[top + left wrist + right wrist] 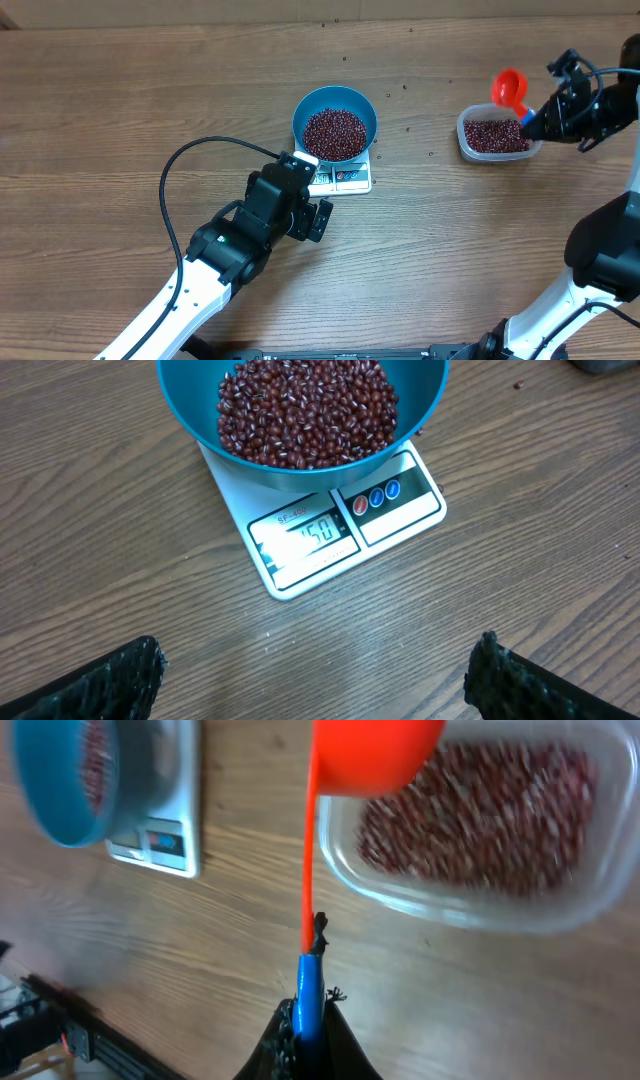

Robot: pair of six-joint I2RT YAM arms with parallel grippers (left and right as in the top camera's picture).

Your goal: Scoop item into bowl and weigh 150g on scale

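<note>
**Overhead view: beans (334, 134) in bowl (366, 108) on scale (347, 180)**

The blue bowl stood on the white scale near the middle of the table (120, 100). The dark red beans lay in a loose pile inside it. In the left wrist view, the scale's display panel and buttons faced the camera, and glare made the digits hard to read.

The left gripper (315, 685) hovered just in front of the scale with its jaws spread wide, holding nothing.

The right gripper (528, 122) was clamped narrow on the handle of the red scoop (511, 88). The scoop's cup sat above the far edge of the clear container (465, 142), which held more beans and stood well apart from the scale, on the right.
</note>
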